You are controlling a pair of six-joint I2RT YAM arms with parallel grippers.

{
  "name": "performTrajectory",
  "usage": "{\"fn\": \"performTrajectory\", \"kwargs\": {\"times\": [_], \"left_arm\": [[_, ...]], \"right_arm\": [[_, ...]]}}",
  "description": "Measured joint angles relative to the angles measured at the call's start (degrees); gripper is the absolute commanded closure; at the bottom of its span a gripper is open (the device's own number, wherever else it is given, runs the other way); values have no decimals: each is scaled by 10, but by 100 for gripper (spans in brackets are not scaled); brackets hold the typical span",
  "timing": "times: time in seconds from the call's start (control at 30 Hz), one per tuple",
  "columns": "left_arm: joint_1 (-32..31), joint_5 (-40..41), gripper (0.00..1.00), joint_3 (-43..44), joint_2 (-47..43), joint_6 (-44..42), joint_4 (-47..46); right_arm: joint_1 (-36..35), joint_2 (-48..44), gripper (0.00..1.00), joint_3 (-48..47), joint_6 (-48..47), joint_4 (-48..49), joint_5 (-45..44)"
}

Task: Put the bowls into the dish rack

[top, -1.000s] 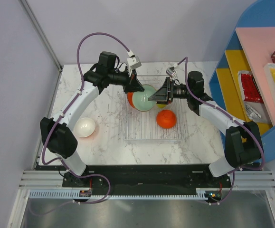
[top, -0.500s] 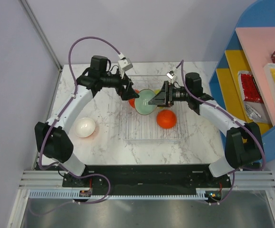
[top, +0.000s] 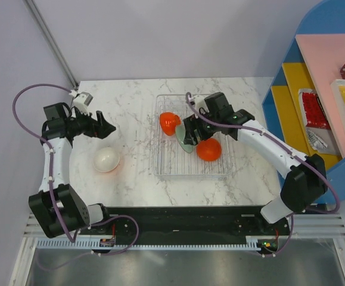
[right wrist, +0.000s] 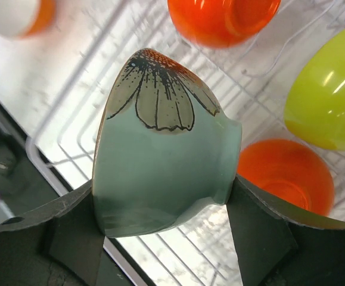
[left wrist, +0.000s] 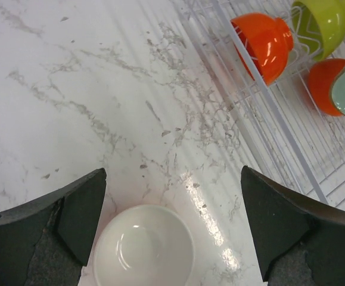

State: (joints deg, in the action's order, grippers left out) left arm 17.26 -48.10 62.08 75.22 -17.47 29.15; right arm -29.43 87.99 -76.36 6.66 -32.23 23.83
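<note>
Right gripper (right wrist: 160, 196): clamping the mint bowl (right wrist: 160, 173) between both fingers and holding it tipped on edge over the rack (top: 178, 164); whether the bowl is touching the ribs cannot be told.
Left gripper (left wrist: 172, 179): hanging with its jaws spread wide and gripping nothing, above the table (top: 130, 107) just beyond the white bowl (left wrist: 143, 247).
Table: showing white marble with grey veins, and glaring under the light beside the white bowl.
Room: a pale wall (top: 190, 36) is running behind the table; a blue shelf (top: 277, 101) with yellow and pink boards is standing at the right.
Rack: lying flat mid-table, clear, with thin parallel ribs.
Mint bowl: shining pale mint, and bearing black-lined petals that are turning red-orange at the upper edge.
Far orange bowl (top: 169, 122): lying on its side at the rack's far left.
Near orange bowl (top: 209, 149): sitting in the rack, just right of the mint bowl.
Lime bowl (left wrist: 321, 24): leaning tilted in the rack, beside the far orange bowl.
White bowl: sitting upright on the table, well left of the rack, and showing an orange outside.
</note>
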Motion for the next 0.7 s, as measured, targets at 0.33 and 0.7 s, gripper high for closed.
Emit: {"fn": "performTrajectory", "kwargs": {"times": [0.33,0.7], "left_arm": [[116,-38,0,-76,-28,0,-2],[164,-111,0,-77,-17,1,-6]], "right_arm": [[-147,58,100,-38,-139,-75,-276],[-242,153,100,-84,-239,-70,-454]]}}
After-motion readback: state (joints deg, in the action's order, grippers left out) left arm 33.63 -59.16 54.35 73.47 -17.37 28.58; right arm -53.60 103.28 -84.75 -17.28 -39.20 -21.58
